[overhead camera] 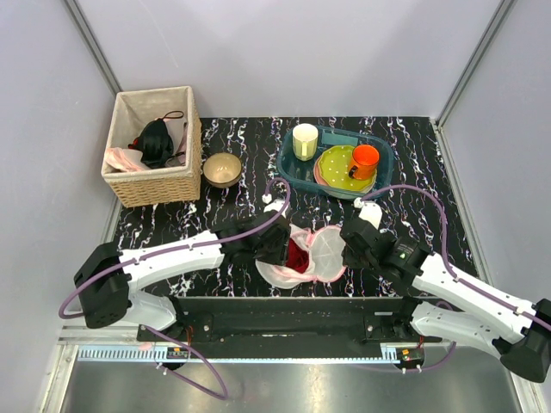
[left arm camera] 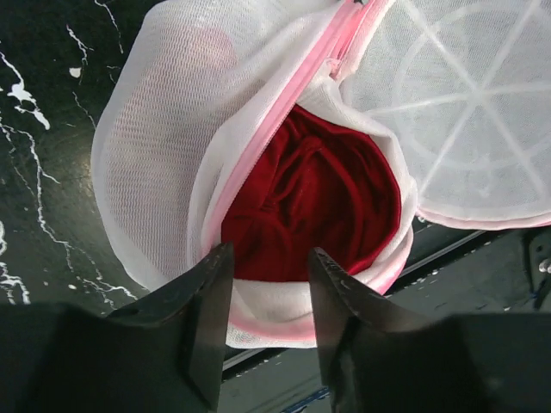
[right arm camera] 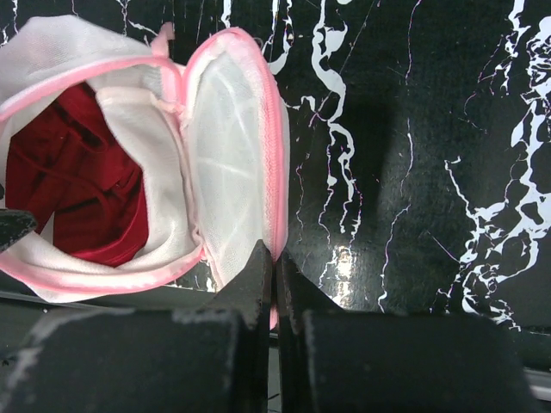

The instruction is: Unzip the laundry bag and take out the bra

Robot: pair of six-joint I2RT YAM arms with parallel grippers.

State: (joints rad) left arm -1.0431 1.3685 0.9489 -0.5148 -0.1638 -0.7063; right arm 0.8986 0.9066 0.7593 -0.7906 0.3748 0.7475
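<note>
Where the laundry bag (overhead camera: 320,251) is lying: at the near edge of the black marbled bench (overhead camera: 413,155), unzipped, with its round flap lying open toward the right.
Bra (left arm camera: 318,206): sitting inside the bag's open mouth and showing only as bunched maroon folds; its straps are proving hard to make out.
Left pincer (left arm camera: 269,258): hovering over the bag's near rim with jaws standing apart, gripping nothing; white mesh is showing in the gap.
Right pincer (right arm camera: 274,262): pinching closed on the pink zipper trim at the flap's right edge.
Hidden: from above, the left arm is covering the bag's left side; in the left wrist view the flap is running off the right edge.
Far side: a wicker basket (overhead camera: 159,185) is holding a dark bundle (overhead camera: 155,142) too tangled to identify; a teal tray (overhead camera: 293,172) is carrying an orange mug (overhead camera: 364,160).
</note>
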